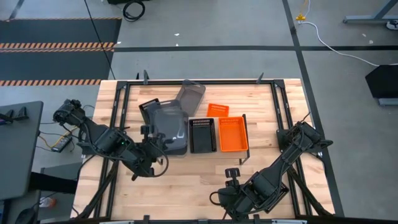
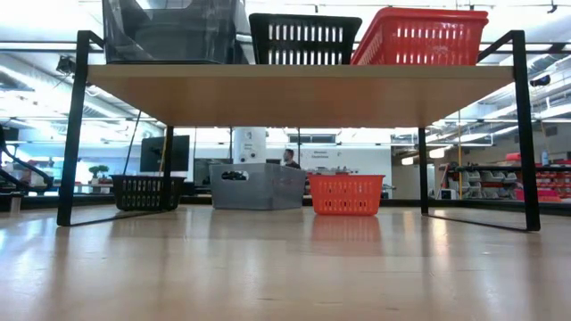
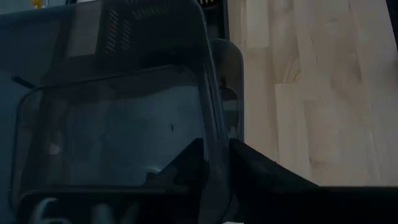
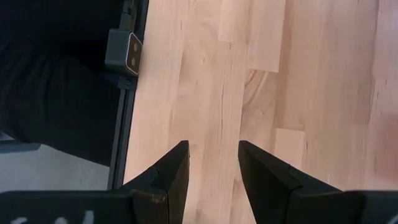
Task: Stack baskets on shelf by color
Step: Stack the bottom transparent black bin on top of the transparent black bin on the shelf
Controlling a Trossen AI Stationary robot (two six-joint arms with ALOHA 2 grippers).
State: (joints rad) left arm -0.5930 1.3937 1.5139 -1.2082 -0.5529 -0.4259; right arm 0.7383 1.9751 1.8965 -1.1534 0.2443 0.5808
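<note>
Going left to right in the top-down view: the left gripper [image 1: 160,144] is right up against the grey stack [image 1: 173,127], which is at about its 1 o'clock on the left end of the shelf [image 2: 303,89]. Its wrist camera shows it right at that stack's side wall, but I honestly can't tell if it's pinching the wall or has let go. The stack looks like more than one grey basket nested together (two rims show up close, and I can't count further). Next along the shelf, side by side, there's one black basket [image 1: 202,135] in the middle and one orange basket [image 1: 233,134] at the right end, so that's three spots filled. Off the shelf at its 12 o'clock, three more are loose on the table [image 1: 199,180]: a loose black one [image 1: 150,106], a grey one [image 1: 190,93] and a small orange one [image 1: 217,109]. The right gripper [image 1: 232,174] waits at roughly 6 o'clock from the orange basket, well clear of the shelf, with its jaws apart over bare wood and nothing between them. Nothing's in the way near the grey stack apart from the black basket just beside it.
</note>
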